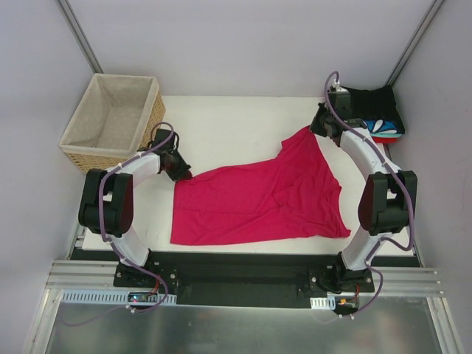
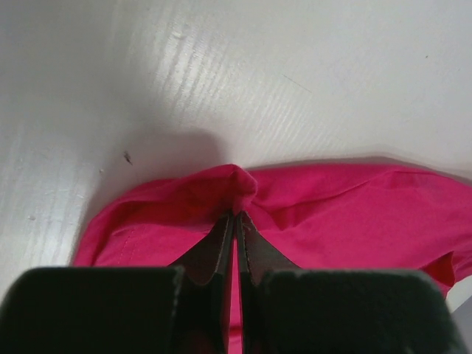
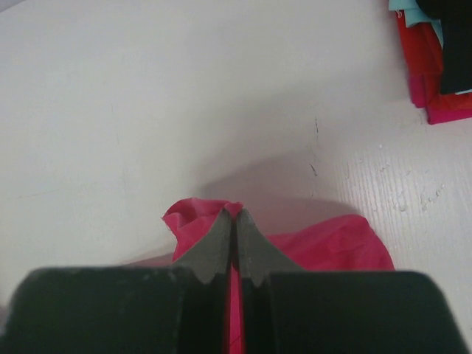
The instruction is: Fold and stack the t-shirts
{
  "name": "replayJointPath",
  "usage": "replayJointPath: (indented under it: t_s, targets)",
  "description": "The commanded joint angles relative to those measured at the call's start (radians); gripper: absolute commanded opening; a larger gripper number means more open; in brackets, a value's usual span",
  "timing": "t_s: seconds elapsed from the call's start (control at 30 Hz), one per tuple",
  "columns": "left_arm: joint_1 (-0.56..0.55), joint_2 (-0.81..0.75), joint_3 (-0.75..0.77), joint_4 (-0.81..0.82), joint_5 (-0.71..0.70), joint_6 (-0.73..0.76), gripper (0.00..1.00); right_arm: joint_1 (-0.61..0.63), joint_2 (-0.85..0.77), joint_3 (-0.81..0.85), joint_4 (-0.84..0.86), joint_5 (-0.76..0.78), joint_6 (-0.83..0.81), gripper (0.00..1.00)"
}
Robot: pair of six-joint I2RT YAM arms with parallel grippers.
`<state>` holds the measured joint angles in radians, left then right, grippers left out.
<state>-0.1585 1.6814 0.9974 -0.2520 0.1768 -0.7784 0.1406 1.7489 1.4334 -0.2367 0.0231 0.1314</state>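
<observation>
— Why are your left gripper [image 2: 236,221] and right gripper [image 3: 234,215] both pinched tight?
— Each holds a corner of the pink t-shirt [image 1: 258,199] on the table [image 1: 221,122]. I think that lets you pull it flat. The folded pile [image 1: 380,122] sits far right.

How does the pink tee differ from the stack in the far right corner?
The pink tee lies spread out and rumpled; the stack is folded compact. The left gripper and right gripper each pinch a corner of the pink tee; nothing touches the stack. The pink tee is one colour; the stack shows black, blue-white and red. Both sit on the white table.
</observation>
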Motion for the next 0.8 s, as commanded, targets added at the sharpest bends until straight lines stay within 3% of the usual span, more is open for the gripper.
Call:
replayJointPath:
  t_s: [0.0, 0.33, 0.77]
  targets:
    - [-0.013, 0.000, 0.078, -0.007, 0.013, -0.010, 0.00, -0.007, -0.077, 0.001, -0.007, 0.028, -0.013, 0.01]
    - [-0.009, -0.052, 0.104, -0.018, -0.052, 0.033, 0.00, -0.007, -0.231, -0.112, -0.016, 0.089, -0.047, 0.01]
    - [0.057, -0.204, -0.055, -0.032, -0.120, 0.056, 0.00, -0.007, -0.364, -0.323, -0.050, 0.155, -0.018, 0.01]
